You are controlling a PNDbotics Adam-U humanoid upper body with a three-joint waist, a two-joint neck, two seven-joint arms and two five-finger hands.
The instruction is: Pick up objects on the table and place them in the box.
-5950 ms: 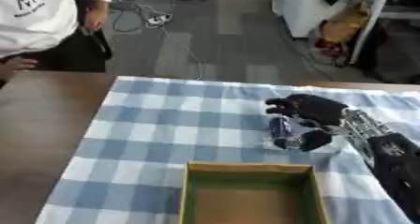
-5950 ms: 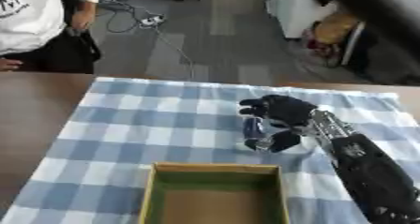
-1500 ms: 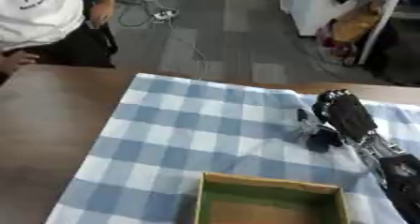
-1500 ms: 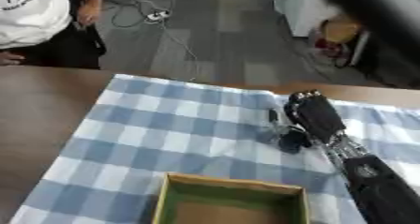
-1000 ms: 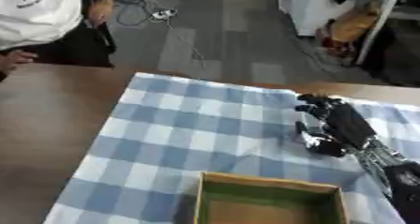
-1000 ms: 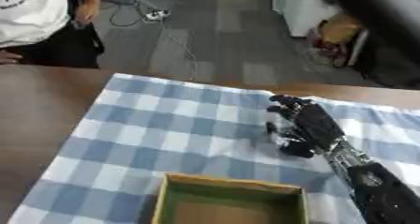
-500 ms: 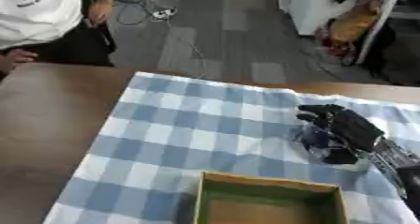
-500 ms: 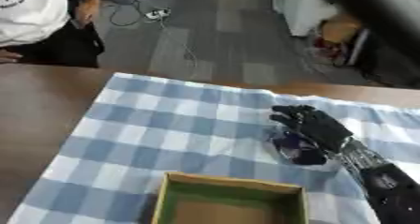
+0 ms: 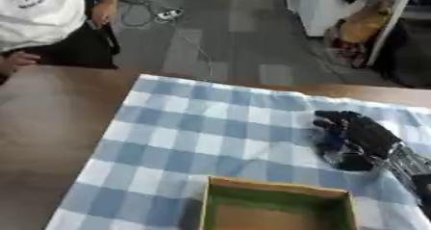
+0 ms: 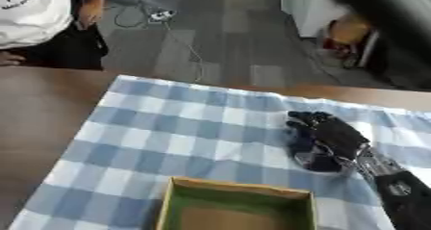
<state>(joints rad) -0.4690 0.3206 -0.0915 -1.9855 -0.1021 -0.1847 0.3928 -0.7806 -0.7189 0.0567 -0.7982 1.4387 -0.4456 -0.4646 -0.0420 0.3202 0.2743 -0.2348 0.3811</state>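
My right hand (image 9: pixel 355 134) comes in from the right edge and lies over the right part of the blue-and-white checked cloth (image 9: pixel 194 137). Its fingers curl down around a small dark blue, rounded object (image 10: pixel 316 159), mostly hidden under the palm. The box (image 9: pixel 276 186), brown outside and green inside, stands open at the near edge of the cloth, just below and left of the hand. Nothing shows in the visible part of the box. My left hand appears in neither view.
The cloth covers a brown wooden table (image 9: pixel 50 108), bare on the left. A person in a white shirt (image 9: pixel 42 12) stands at the far left corner, with one hand at the table edge, away from the object.
My right hand already had its fingers around the dark object. It has shifted a little farther from the box.
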